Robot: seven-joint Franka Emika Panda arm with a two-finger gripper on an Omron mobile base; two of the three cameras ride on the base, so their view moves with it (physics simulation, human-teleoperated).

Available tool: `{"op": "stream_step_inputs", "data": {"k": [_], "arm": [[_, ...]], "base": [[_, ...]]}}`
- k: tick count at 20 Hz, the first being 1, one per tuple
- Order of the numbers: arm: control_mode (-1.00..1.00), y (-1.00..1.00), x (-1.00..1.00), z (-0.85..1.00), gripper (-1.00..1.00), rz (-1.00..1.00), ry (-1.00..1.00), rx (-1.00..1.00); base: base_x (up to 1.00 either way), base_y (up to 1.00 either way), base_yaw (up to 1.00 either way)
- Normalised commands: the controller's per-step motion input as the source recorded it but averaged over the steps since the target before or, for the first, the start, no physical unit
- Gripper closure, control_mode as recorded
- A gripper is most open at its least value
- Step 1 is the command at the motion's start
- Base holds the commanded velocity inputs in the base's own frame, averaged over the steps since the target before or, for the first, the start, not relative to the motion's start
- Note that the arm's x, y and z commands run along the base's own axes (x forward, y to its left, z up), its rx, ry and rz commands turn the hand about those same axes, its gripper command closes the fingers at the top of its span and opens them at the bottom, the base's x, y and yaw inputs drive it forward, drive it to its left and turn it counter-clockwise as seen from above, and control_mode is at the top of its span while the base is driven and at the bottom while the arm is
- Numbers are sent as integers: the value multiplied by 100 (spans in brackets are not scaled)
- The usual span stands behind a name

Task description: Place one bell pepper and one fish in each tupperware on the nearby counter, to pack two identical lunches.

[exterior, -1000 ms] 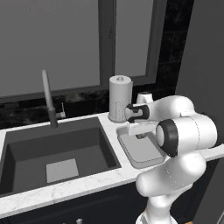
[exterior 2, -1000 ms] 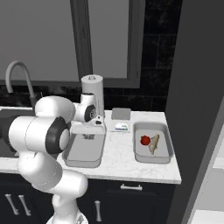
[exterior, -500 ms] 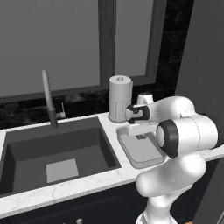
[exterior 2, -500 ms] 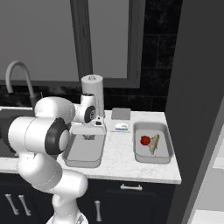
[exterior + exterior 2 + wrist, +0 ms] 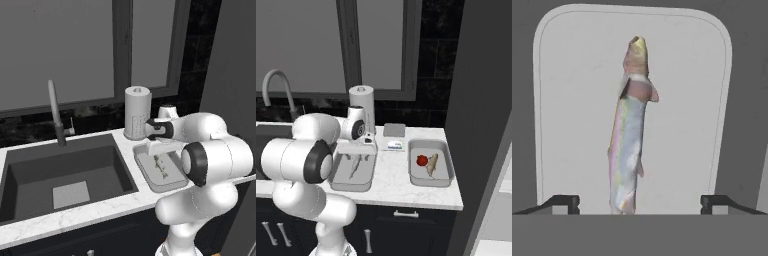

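Above the near grey rectangular tupperware (image 5: 336,181) on the white marbled tabletop (image 5: 391,180), the end effector (image 5: 640,202) hangs with its fingertips (image 5: 561,201) spread wide, gripping nothing. Between them a slim iridescent fish (image 5: 628,145) lies flat on that container's floor, apparently just released. The second grey tupperware (image 5: 448,172) already holds a red bell pepper (image 5: 422,160) beside a pale fish (image 5: 432,163). Judging by this, the near box lacks its pepper; next comes lifting clear and fetching one.
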Motion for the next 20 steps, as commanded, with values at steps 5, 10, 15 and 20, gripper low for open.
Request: {"op": "stream_step_inputs", "data": {"k": [5, 10, 15, 20], "arm": [[-100, 0, -67, 80, -100, 0, -7, 0], [-100, 0, -100, 98, -100, 1, -1, 0], [-100, 0, -100, 75, -100, 2, -5, 2], [-100, -3, -100, 50, -100, 0, -10, 6]], "base": [[0, 0, 0], [0, 0, 0], [0, 0, 0], [0, 0, 0]]}}
